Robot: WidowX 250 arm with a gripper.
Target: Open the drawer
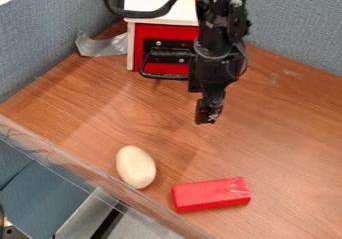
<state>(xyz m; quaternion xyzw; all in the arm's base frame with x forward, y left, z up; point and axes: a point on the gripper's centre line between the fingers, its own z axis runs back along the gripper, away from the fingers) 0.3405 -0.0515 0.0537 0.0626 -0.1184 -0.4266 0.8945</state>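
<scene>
"What does the left side show?"

"A blue-grey partition [40, 38] lines the upper left of the frame, and a crumpled strip of silver tape [103, 46] lies beside the white cabinet [130, 48]. At lower left, a clear panel [60, 158] borders the wooden tabletop [287, 133]."

"And next along?"

"A pale, egg-shaped object [135, 167] rests on the wood, lower left of center, near the panel's edge."

"Where is the drawer?"

"The drawer [160, 31], red-fronted with a black handle [155, 76], sits in the cabinet at the upper middle, left of center. It appears closed, its right side partly hidden by the robot's black arm [217, 38]."

"And the gripper?"

"The gripper [208, 114] hangs over the tabletop near the middle of the frame, below and to the right of the handle. Whether it is spread or pressed together cannot be told."

"Anything lower down?"

"A red block [211, 194] lies at lower right of center, slightly tilted across the frame."
</scene>
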